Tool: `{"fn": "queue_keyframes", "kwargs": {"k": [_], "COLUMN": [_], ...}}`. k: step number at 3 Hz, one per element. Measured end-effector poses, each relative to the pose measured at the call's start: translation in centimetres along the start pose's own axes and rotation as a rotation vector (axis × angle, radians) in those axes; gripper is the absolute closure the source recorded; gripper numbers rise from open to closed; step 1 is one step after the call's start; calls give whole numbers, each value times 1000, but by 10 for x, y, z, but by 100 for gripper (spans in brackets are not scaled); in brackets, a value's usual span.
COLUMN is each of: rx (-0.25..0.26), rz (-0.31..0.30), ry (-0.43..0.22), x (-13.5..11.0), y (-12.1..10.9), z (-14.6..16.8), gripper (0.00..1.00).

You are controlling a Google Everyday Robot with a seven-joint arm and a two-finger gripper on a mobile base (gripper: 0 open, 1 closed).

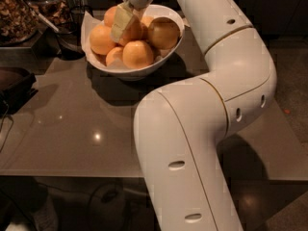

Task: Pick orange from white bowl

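The white bowl (163, 57) stands at the back of the grey table and holds several large oranges. My gripper (122, 25) reaches down from the top of the view into the middle of the bowl. It sits against a middle orange (134, 32). Other oranges lie to its left (101, 38), in front of it (138, 54) and to its right (163, 32). The gripper hides part of the middle orange.
My white arm (192, 129) fills the right and centre of the view and hides the table behind it. A tray of brown nuts (14, 13) and a dark glass jar (53, 11) stand at the back left. A dark object (14, 83) lies at the table's (72, 129) left edge.
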State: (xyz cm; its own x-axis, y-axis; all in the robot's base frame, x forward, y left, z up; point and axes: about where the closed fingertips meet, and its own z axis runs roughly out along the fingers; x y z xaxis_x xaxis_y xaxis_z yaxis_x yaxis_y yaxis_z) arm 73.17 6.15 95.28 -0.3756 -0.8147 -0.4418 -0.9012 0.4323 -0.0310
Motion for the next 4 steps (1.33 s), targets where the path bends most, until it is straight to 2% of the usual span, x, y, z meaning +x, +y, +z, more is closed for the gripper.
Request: {"fn": "queue_keyframes", "kwargs": {"k": [1, 3, 4], "rx": [-8, -1, -1], "rz": [-1, -63, -65], "ry": [-3, -37, -38], "x": [1, -5, -5], "y": [0, 1, 1], "z": [2, -3, -4], "gripper": [25, 66, 90]}}
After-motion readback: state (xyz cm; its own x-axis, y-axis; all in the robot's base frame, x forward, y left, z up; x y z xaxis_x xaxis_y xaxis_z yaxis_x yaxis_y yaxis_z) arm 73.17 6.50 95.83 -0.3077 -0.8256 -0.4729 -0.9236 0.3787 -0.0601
